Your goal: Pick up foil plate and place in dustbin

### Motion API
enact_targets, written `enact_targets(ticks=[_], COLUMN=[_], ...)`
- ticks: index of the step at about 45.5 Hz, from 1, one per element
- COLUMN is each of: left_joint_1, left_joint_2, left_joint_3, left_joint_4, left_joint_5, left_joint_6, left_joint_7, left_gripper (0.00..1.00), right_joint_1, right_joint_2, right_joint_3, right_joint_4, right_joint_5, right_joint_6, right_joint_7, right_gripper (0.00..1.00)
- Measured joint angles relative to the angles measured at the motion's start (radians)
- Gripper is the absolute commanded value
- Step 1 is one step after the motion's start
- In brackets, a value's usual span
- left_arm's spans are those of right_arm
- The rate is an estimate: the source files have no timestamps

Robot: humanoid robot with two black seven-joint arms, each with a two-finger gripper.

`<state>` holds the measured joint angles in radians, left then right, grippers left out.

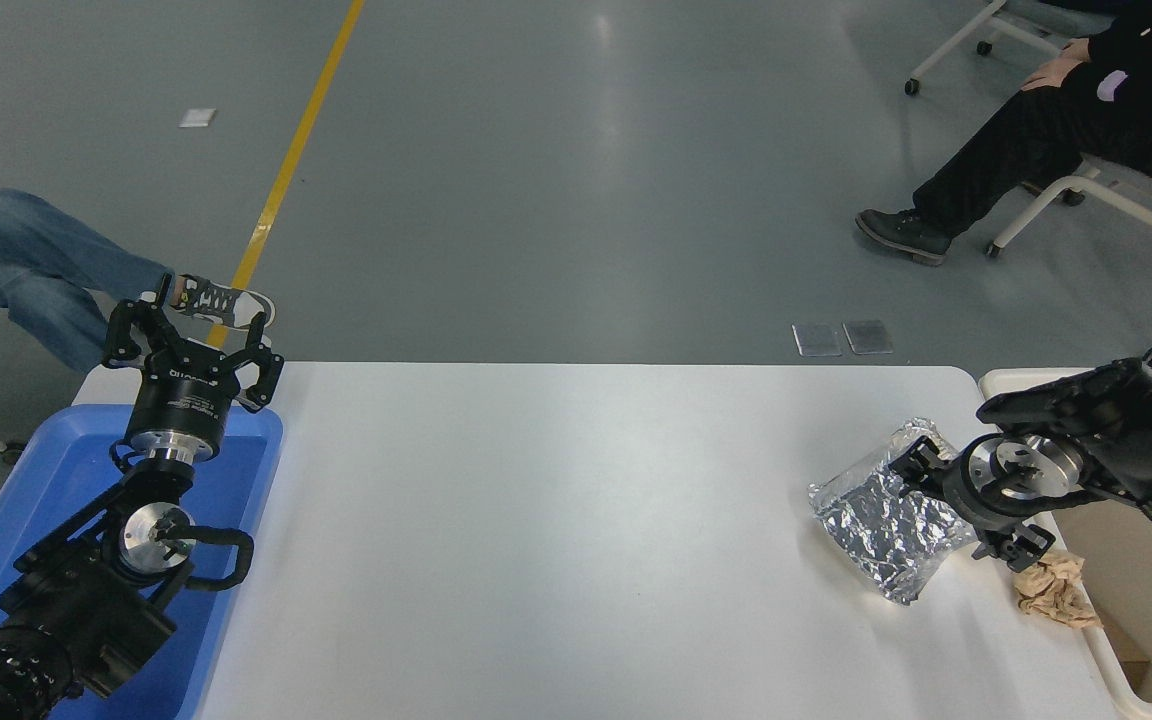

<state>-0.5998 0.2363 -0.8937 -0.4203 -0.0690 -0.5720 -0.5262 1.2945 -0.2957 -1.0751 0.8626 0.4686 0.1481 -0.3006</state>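
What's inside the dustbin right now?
Only part of the dustbin shows, at the table's right edge. A brown flat piece lies by its near wall. The right arm and its tool, at the foil plate, cover the far end; the rest is out of frame.

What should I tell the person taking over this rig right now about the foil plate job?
Left gripper: open, parked above the blue tray.
Right gripper: low over the right end of the foil plate; open, not gripping it yet.
Foil plate: on the white table, left of the dustbin; a crumpled brown paper wad lies between them.
Under way: approach.
Still to do: grasp, lift, drop the plate in the dustbin.
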Motion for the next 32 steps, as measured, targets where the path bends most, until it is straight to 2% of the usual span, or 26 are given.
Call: enact_targets(ticks=[9, 16, 22, 27, 30, 32], left_joint_1=[0.0, 0.0, 0.0, 0.0, 0.0, 0.0], left_joint_2=[0.0, 0.0, 0.0, 0.0, 0.0, 0.0], left_joint_3=[0.0, 0.0, 0.0, 0.0, 0.0, 0.0], left_joint_4=[0.0, 0.0, 0.0, 0.0, 0.0, 0.0], left_joint_5=[0.0, 0.0, 0.0, 0.0, 0.0, 0.0], left_joint_6=[0.0, 0.0, 0.0, 0.0, 0.0, 0.0], left_joint_7=[0.0, 0.0, 0.0, 0.0, 0.0, 0.0], left_gripper=[0.99, 0.99, 0.99, 0.99, 0.99, 0.99], right_joint_1=[-0.066, -0.124, -0.154, -0.166, -0.17, -0.172], right_joint_2=[0.002, 0.001, -0.002, -0.006, -0.01, -0.013], right_joint_3=[0.058, 0.125, 0.161, 0.175, 0.18, 0.182], right_joint_4=[-0.037, -0.073, -0.092, -0.101, -0.103, -0.103], right_joint_5=[0.0, 0.001, 0.001, -0.004, -0.015, -0.021], right_joint_6=[-0.034, -0.046, -0.052, -0.055, -0.055, -0.055], right_joint_7=[0.0, 0.0, 0.0, -0.003, -0.004, -0.005], right_gripper=[0.96, 0.89, 0.7, 0.45, 0.37, 0.37])
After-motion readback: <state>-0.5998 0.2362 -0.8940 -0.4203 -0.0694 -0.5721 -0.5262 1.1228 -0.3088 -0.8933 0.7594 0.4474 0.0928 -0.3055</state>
